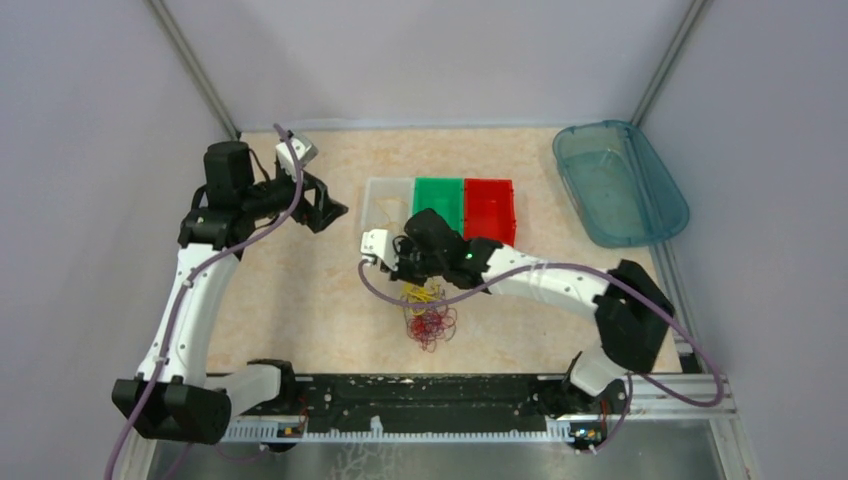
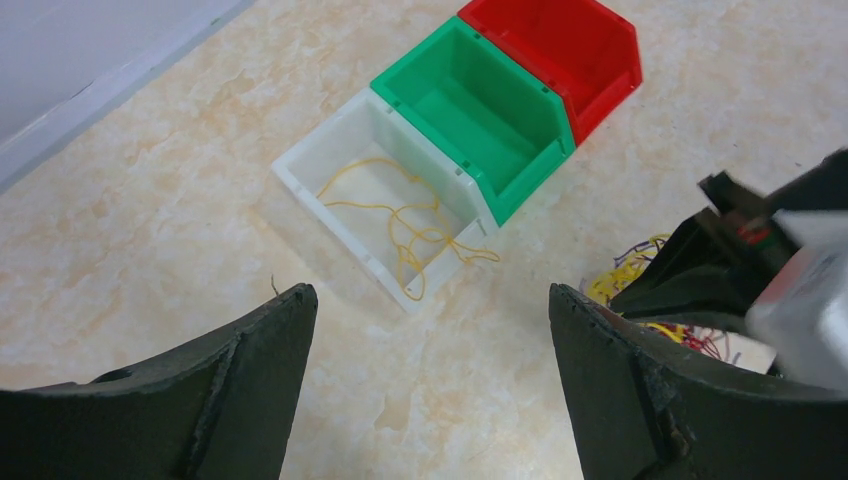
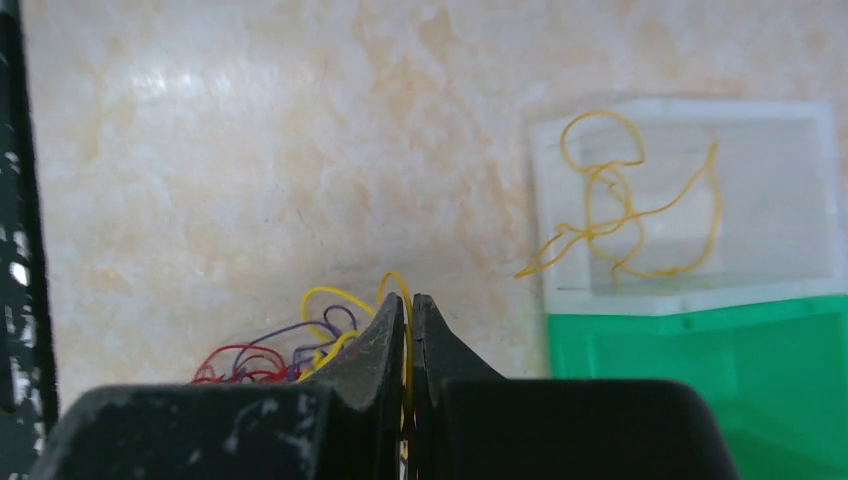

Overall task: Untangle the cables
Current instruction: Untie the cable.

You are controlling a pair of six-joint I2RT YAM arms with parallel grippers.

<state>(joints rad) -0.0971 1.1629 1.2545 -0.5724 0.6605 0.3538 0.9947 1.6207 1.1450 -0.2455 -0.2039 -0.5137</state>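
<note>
Tangle of thin, curly yellow, red and purple cables [image 1: 428, 312]: lower centre of top view, on marbled beige surface [image 1: 300, 300], just below the nearer right gripper [image 3: 408, 300], pinched tight on one yellow strand [image 3: 396, 276]. Left gripper [image 2: 430, 300]: upper left, spread wide, empty.

We note the left arm [image 1: 190, 300] rising from its base at the near left, forearm stretched away from us, wrist bent back toward the table's middle. The left gripper [image 2: 430, 300] hangs in the air with its jaws spread wide, both dark fingers [image 2: 250, 370] apart and nothing between them. The right arm [image 1: 550, 282] folds at its elbow on the right side and reaches leftward, low over the middle of the table, wrist tipped down. The right gripper [image 3: 408, 300] has its jaws pressed together, and we see a yellow strand of the cables [image 3: 300, 340] running up between the fingertips.
</note>
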